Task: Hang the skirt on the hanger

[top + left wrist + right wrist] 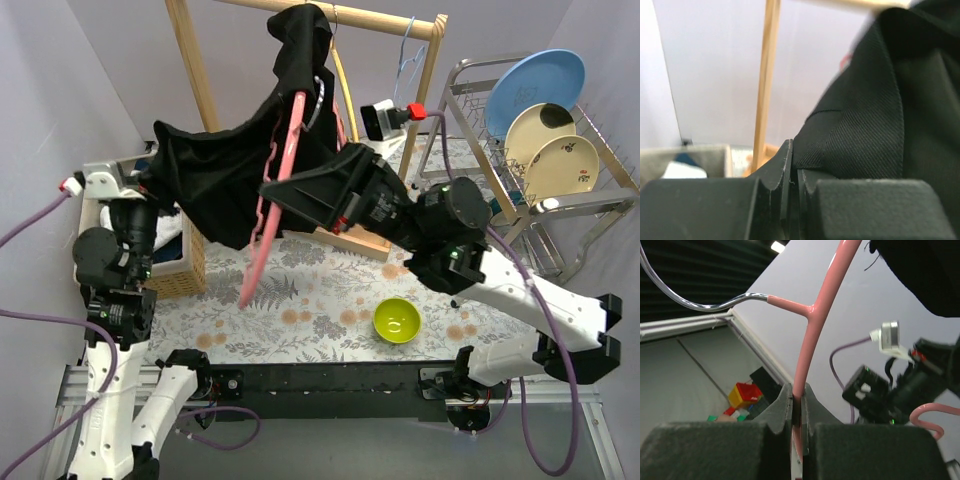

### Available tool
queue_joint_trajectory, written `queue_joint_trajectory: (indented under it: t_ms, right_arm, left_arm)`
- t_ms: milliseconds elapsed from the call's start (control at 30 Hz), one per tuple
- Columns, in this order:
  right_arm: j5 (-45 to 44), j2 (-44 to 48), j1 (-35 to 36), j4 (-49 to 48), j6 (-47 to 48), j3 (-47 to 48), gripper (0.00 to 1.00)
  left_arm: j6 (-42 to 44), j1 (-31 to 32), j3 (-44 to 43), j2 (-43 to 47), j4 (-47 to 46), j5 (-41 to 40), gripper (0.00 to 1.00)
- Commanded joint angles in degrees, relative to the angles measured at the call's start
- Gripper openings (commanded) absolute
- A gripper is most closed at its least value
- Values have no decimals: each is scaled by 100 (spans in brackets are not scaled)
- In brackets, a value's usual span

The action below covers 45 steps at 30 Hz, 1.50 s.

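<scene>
The black skirt (215, 170) hangs bunched in mid-air, draped over the pink hanger (256, 265), which tilts steeply with its chrome hook out to the side.

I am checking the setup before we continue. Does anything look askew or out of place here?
Yes. The pink hanger, clamped in the right gripper, stands steeply tilted rather than level. The black skirt is not spread on it: it hangs bunched across it, one edge pinched by the left gripper.
</scene>
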<state>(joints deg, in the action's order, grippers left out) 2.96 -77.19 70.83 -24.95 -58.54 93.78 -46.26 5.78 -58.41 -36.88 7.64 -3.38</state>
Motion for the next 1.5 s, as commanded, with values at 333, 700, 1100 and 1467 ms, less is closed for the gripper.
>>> queue_joint_trajectory:
  t_ms: [333,700,1100,1467]
  right_arm:
    - [3280,2065,-34,2091,353,-1650,1]
    - [3835,3297,-34,2354,528,-2926,1]
    - [4414,3473,-34,1821,599,-2689,1]
    - [2806,3132,-34,1309,1645,-1486,1]
  left_arm:
    - [820,-33,-3509,-2234,54,-1648,0]
    - [1109,-33,-4802,-3351,335,-2562,0]
    - [1014,-33,-4389,-3492,274,-2984,0]
    - [-1402,-42,-1229,-1042,-604,-85,0]
